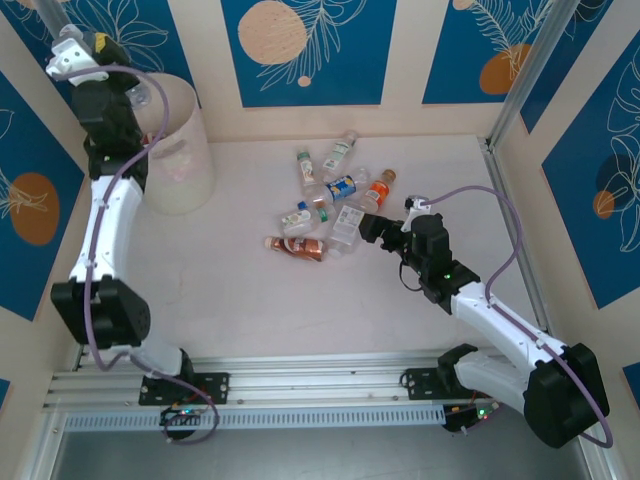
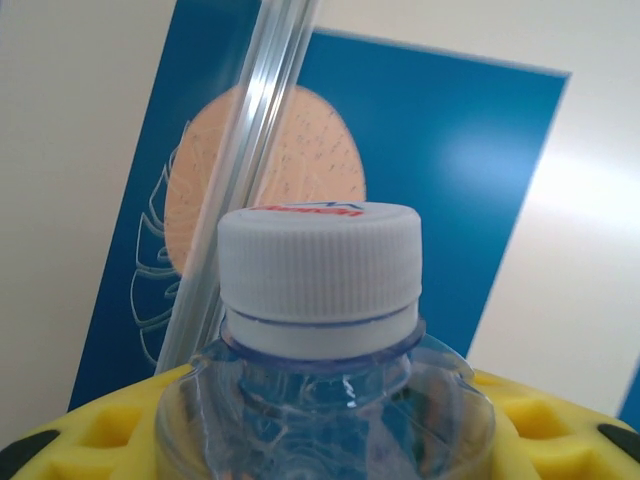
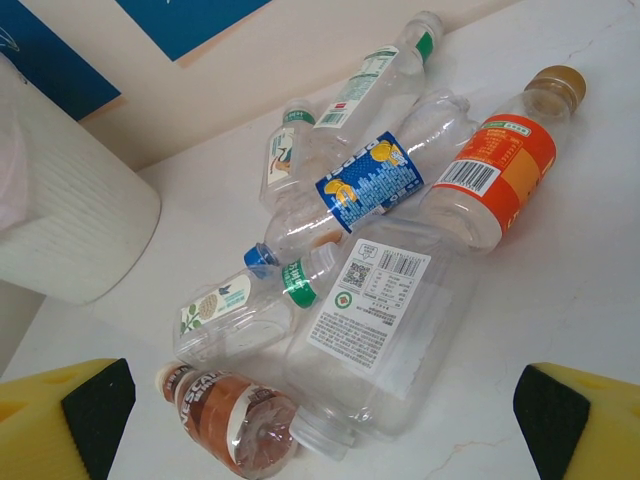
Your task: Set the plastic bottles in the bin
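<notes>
Left gripper (image 2: 320,435) clamps one white-capped bottle (image 2: 318,275); seven bottles (image 3: 372,312) lie heaped.

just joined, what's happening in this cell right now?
Two arms are moving plastic bottles from the table into the bin. The left fingers are closed on a clear white-capped bottle, held high by the bin's rim in the far left corner, not yet dropped. The right fingers stand open, low over the table and aimed at the pile of bottles lying in the middle, touching none.
</notes>
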Tool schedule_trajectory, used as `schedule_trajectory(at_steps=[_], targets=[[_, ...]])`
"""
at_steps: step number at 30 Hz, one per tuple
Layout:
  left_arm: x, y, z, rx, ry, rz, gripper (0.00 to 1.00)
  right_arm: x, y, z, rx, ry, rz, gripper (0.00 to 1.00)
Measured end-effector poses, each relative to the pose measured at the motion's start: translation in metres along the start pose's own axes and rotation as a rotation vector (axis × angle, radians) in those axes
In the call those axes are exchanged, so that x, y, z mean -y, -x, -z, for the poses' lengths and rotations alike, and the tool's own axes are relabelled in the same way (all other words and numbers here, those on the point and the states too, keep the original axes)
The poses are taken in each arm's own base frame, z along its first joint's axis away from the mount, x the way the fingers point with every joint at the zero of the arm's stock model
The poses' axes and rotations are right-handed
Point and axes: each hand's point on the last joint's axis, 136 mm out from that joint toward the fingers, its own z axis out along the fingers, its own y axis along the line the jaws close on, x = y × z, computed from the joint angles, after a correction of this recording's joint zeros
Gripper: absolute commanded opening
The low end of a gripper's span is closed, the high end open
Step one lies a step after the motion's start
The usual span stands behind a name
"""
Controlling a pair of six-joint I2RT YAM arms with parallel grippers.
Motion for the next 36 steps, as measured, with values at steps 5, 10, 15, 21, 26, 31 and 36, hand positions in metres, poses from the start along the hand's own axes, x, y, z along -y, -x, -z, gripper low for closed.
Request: schedule_trajectory(at_steps=[5, 10, 15, 21, 26, 31, 36], targets=[[-0.018, -0.068, -0.025, -0.191, 0.075, -0.011, 0.0, 0.001, -0.001, 0.0, -0.003, -0.002, -0.007, 1.0], [-0.032, -0.128, -0.023, -0.371, 0.128, -0.033, 0.0, 0.002, -0.002, 0.0, -0.009, -0.009, -0.007, 0.99], [-0.041, -0.156, -0.019, -0.452, 0.154, -0.048, 0.24, 0.004, -0.004, -0.001, -0.013, -0.018, -0.006, 1.0], [-0.044, -0.183, -0.009, -0.548, 0.156, -0.033, 0.86, 0.008, -0.008, -0.004, -0.028, -0.033, -0.005, 1.0], [-0.051, -0.187, 0.001, -0.59, 0.199, -0.01, 1.0, 0.009, -0.009, -0.003, -0.033, -0.037, -0.005, 0.99], [-0.047, -0.162, 0.011, -0.567, 0.185, 0.02, 1.0, 0.009, -0.01, -0.004, -0.034, -0.037, -0.008, 0.99], [-0.04, -0.131, 0.023, -0.527, 0.151, 0.052, 1.0, 0.009, -0.01, -0.003, -0.034, -0.037, -0.008, 1.0]])
